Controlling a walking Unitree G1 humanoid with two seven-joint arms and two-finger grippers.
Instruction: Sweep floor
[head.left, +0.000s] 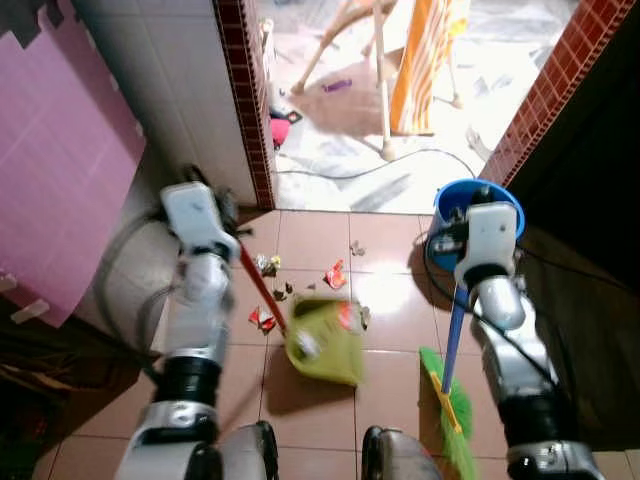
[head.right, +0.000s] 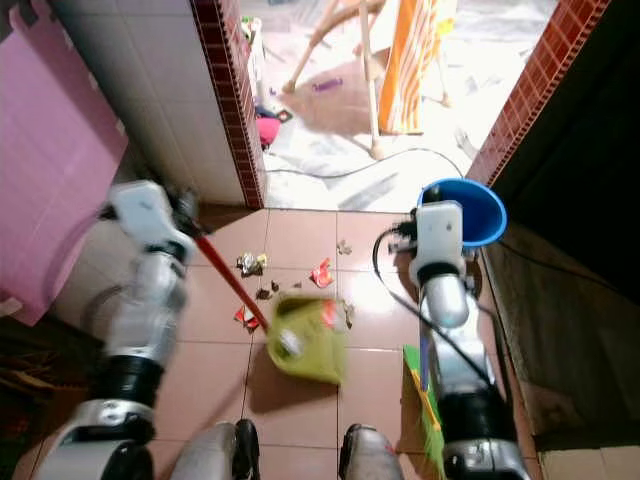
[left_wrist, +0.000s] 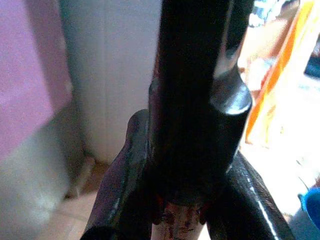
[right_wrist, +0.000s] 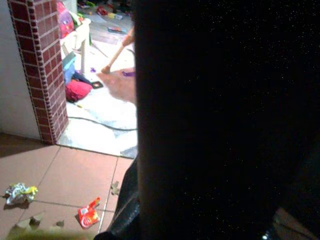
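Litter (head.left: 336, 273) is scattered on the tiled floor (head.left: 390, 290), just ahead of the green dustpan (head.left: 325, 343), whose red handle (head.left: 260, 285) is clamped in the left tool (left_wrist: 180, 220). Broom (head.left: 452, 395) is gripped by the right tool (head.left: 462, 262), beside the blue bucket (head.left: 450, 200). Collection step judged in progress; next, scraps need brushing toward the pan. Room is limited by the brick pillar (head.left: 245, 100) and bucket.

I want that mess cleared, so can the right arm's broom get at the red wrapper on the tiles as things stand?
Probably yes. The right gripper holds the green broom, and bare tiles lie between its bristles and the red wrapper. The yellow-green dustpan sits beside that path, not across it.
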